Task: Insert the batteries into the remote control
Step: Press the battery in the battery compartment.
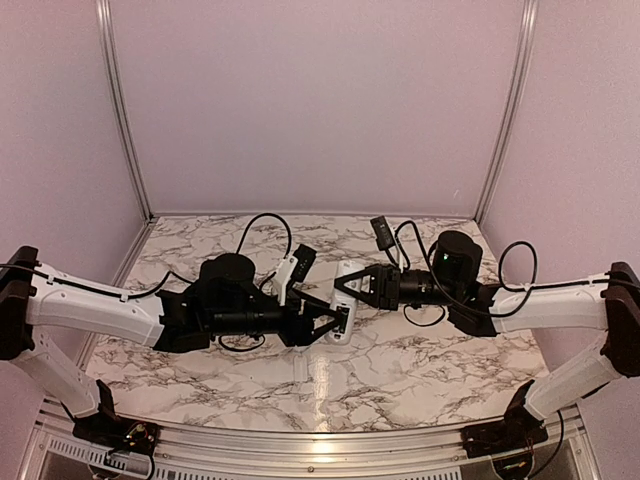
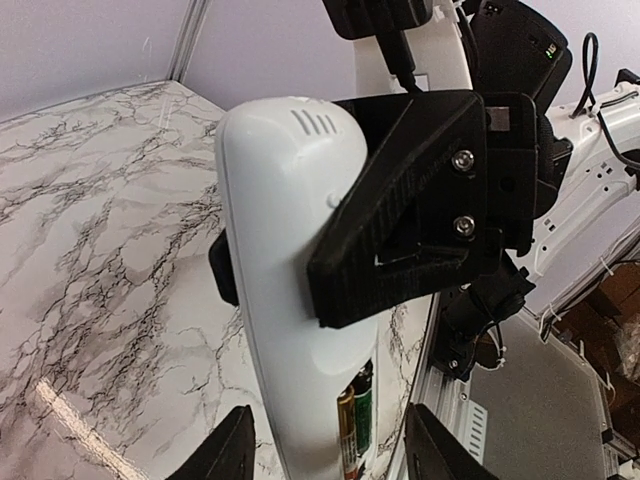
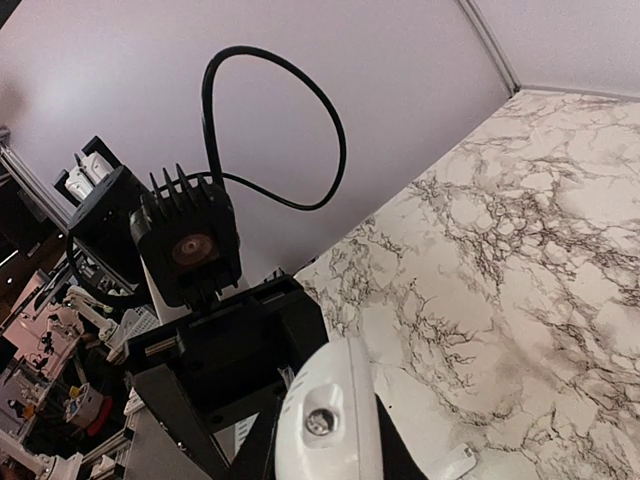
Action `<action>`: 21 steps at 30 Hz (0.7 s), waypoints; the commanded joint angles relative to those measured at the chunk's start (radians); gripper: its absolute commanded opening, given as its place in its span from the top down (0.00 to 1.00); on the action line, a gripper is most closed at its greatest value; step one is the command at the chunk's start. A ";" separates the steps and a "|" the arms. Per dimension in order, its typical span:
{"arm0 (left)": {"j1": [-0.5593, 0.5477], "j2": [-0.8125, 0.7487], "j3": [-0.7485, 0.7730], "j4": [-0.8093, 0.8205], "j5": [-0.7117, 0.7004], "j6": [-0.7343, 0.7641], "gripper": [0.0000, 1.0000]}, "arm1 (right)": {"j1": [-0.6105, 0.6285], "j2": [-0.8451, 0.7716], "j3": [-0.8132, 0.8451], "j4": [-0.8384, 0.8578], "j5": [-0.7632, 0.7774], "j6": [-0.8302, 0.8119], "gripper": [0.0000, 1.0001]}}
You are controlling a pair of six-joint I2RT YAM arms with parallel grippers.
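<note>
The top external view looks down from above and behind, over the whole marbled surface (image 1: 400, 370). Both wrist views sit very close to the white remote control (image 2: 290, 300), looking at it from opposite sides. All three views share it.

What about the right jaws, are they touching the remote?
Touching. Left wrist view shows the right jaws clamped on the remote control, one black face flat against its white shell.
</note>
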 commanded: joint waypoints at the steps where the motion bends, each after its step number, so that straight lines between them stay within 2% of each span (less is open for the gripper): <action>1: 0.015 0.026 0.025 0.045 0.017 -0.026 0.49 | 0.013 -0.020 0.048 -0.006 0.011 -0.020 1.00; 7: 0.020 0.048 0.044 0.043 0.027 -0.030 0.54 | 0.013 -0.017 0.052 -0.001 0.007 -0.017 1.00; 12: 0.022 0.067 0.054 0.049 0.040 -0.034 0.51 | 0.015 -0.012 0.050 0.005 0.004 -0.013 1.00; 21: 0.052 0.082 0.026 0.101 0.052 -0.102 0.60 | 0.017 -0.018 0.035 0.031 0.001 0.003 1.00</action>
